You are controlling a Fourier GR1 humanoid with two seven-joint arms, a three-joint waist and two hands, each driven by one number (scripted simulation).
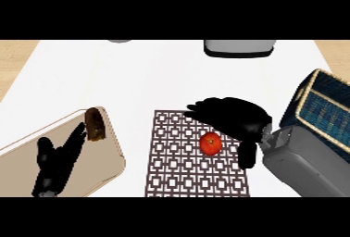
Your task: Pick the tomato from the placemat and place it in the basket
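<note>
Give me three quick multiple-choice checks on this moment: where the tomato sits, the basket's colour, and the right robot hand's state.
1. Where is the tomato?
A. on the placemat
B. in the basket
C. on the cutting board

2. What colour is the basket's weave?
A. red
B. dark blue
C. white

3. How is the right robot hand?
A. closed round the tomato
B. open above it
C. out of view

Answers: 1 A, it lies on the patterned mat. 2 B, blue weave, tan rim. 3 B, the tomato shows uncovered between fingers and thumb.
</note>
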